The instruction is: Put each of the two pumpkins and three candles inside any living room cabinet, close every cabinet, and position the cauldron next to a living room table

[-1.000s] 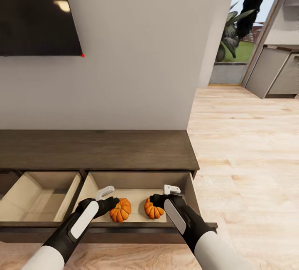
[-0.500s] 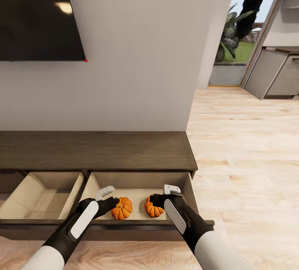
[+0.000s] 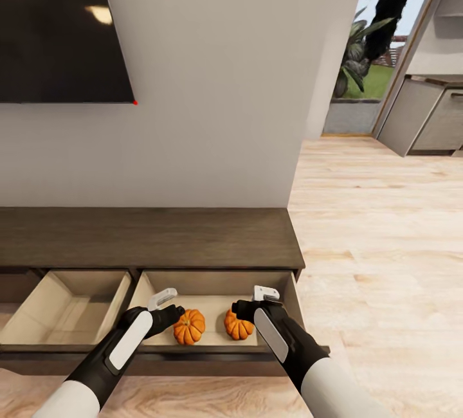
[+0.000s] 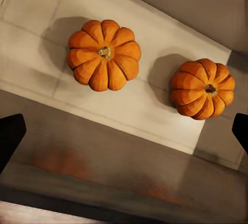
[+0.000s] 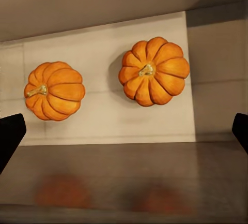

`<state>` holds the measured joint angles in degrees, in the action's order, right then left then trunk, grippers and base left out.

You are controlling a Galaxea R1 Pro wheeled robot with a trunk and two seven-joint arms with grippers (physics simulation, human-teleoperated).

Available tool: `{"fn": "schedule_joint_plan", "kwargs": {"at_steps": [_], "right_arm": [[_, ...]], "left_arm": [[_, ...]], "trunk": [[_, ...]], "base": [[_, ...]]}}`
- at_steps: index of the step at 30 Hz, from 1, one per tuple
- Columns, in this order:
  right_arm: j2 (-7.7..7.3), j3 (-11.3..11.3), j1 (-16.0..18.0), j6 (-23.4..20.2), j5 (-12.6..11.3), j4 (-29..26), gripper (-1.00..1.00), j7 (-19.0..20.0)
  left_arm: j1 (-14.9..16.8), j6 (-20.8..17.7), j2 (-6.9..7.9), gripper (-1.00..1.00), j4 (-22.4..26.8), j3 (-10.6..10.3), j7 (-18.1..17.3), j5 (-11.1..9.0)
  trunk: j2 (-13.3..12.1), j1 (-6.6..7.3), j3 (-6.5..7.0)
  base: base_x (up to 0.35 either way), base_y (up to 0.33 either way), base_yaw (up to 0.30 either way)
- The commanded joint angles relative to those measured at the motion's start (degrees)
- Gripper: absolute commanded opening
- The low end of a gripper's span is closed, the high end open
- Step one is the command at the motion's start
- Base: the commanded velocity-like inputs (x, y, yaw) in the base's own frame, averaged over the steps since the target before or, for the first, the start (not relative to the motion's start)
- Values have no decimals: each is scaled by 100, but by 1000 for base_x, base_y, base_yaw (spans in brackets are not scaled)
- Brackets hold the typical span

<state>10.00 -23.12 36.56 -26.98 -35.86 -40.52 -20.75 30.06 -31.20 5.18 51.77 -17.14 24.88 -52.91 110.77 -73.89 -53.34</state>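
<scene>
Two drawers of the cabinet (image 3: 151,235) stand pulled out toward us, the left drawer (image 3: 61,308) and the right drawer (image 3: 212,296), both with pale wood insides. A dark screen (image 3: 61,26) hangs on the white wall above the cabinet's left part, and off to the right the light wood floor (image 3: 379,244) runs away to a doorway with greenery beyond. Nothing stands between our claws and the drawer. The left gripper (image 3: 168,305) hangs over the right drawer's near left part, its fingers spread apart and holding nothing; the left pumpkin (image 3: 189,327) lies just beside it, to its right. The right gripper (image 3: 257,302) hangs over the near right part, its fingers likewise apart and bare; the right pumpkin (image 3: 238,325) lies just left of it. Both pumpkins rest on the right drawer's floor, near each other but not touching, stems up. What we see of the left drawer holds nothing.
</scene>
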Motion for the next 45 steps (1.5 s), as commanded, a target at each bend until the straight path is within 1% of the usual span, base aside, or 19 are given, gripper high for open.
{"fn": "schedule_joint_plan", "kwargs": {"at_steps": [1,14,26,37,41,43,45], "right_arm": [[0,0,0,0,0,0,100,0],[0,0,0,0,0,0,100,0],[0,0,0,0,0,0,100,0],[0,0,0,8,0,0,100,0],[0,5,0,9,0,0,100,0],[0,15,0,9,0,0,100,0],[0,22,0,9,0,0,100,0]], "left_arm": [[0,-2,0,100,0,0,0,0],[6,-9,-2,100,0,0,5,0],[8,-9,8,100,37,0,5,0],[9,-11,26,100,44,0,2,-17],[9,-96,26,100,44,2,1,-18],[9,-125,26,100,44,22,0,-18],[9,-149,22,100,44,78,-1,-18]], "trunk": [[-42,23,18],[-563,308,252],[-1044,572,467],[-1485,813,665],[-1646,901,737],[-1726,945,772],[-1726,945,772]], "base": [[0,0,0],[0,0,0],[-53,0,0],[-283,0,0],[-269,0,0],[-263,0,0],[-262,0,0]]}}
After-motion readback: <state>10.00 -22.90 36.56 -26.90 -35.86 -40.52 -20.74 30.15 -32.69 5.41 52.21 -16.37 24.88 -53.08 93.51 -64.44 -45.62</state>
